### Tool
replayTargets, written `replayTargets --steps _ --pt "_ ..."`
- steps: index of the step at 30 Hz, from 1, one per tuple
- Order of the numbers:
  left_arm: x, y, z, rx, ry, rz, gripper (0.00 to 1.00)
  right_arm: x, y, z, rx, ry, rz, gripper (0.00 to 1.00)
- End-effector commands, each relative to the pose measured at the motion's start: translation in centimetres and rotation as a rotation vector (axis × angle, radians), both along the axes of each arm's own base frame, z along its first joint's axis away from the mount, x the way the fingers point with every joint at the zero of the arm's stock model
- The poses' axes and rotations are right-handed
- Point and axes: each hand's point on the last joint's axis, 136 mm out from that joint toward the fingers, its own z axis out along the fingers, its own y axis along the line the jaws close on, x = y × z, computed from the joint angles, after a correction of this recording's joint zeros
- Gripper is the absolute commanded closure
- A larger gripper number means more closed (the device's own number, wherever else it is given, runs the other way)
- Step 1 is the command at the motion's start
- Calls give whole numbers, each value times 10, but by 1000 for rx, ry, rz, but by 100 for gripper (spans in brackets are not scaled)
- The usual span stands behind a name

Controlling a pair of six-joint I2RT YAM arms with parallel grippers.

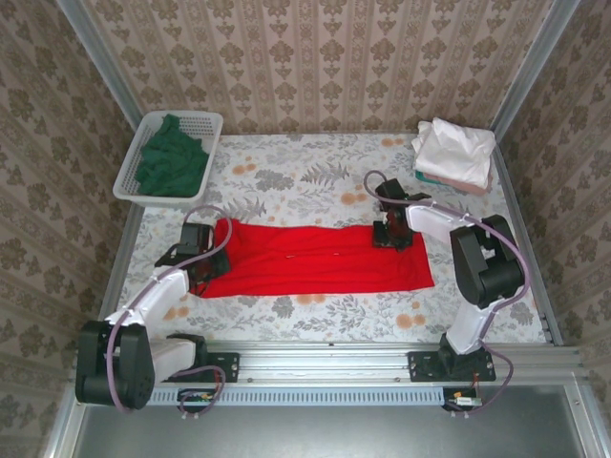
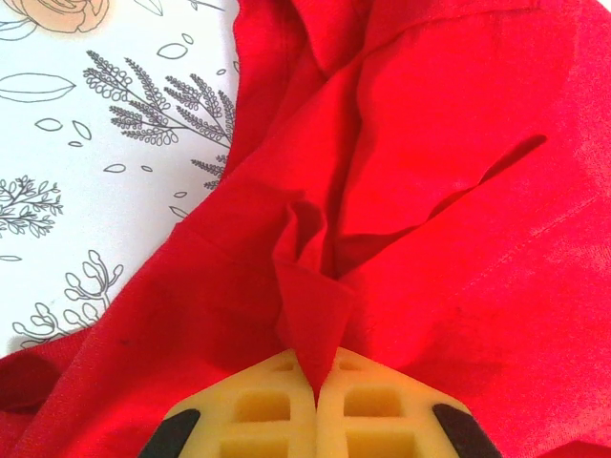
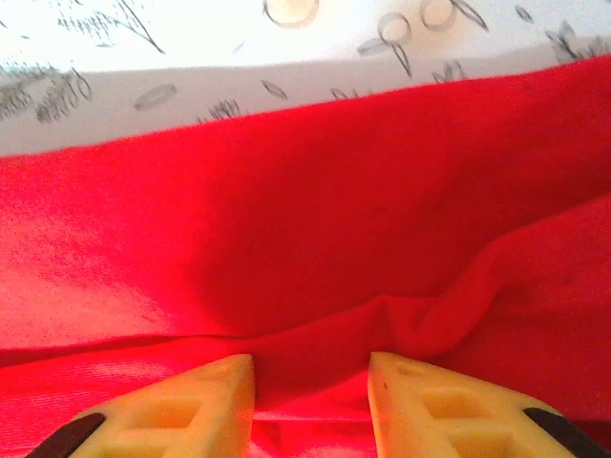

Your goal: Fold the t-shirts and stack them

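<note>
Red t-shirt [image 1: 315,260] half-folded, a long strip: left gripper [image 2: 315,380] pinched shut on its fold, right gripper [image 3: 311,370] part-open over its far end. Green t-shirt [image 1: 172,164] unfolded in basket [image 1: 212,122]; folded stack [image 1: 456,151] beyond right gripper.

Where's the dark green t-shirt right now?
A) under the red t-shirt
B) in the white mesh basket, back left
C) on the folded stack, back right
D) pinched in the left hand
B: the dark green t-shirt lies bunched inside the white mesh basket at back left, apart from the red t-shirt and the folded stack.
</note>
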Motion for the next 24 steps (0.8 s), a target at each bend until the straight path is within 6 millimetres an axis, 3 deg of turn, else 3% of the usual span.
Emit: replayTargets --steps 1,4,9,11,12,15,20,24 --pt "-5 4 -7 -1 37 24 99 -15 -16 4 -73 18 -9 62" --pt "-6 5 -9 2 47 29 98 -21 -27 3 -95 26 -27 59" --pt "-7 4 -11 -1 61 27 93 -18 -30 23 -62 -32 -55 56" --pt "-8 4 -10 -6 70 32 90 -16 -45 27 -75 -52 -102 54" --pt "-8 3 -9 -12 69 33 94 -16 -56 23 -53 -41 -145 53" --pt "-12 1 -4 -35 59 36 85 -13 -67 24 -11 -36 -192 56" --pt "-21 0 7 -57 30 50 74 12 -41 59 66 -187 -167 55" --pt "-23 -1 18 -79 4 53 73 37 -36 43 45 -143 -153 57"
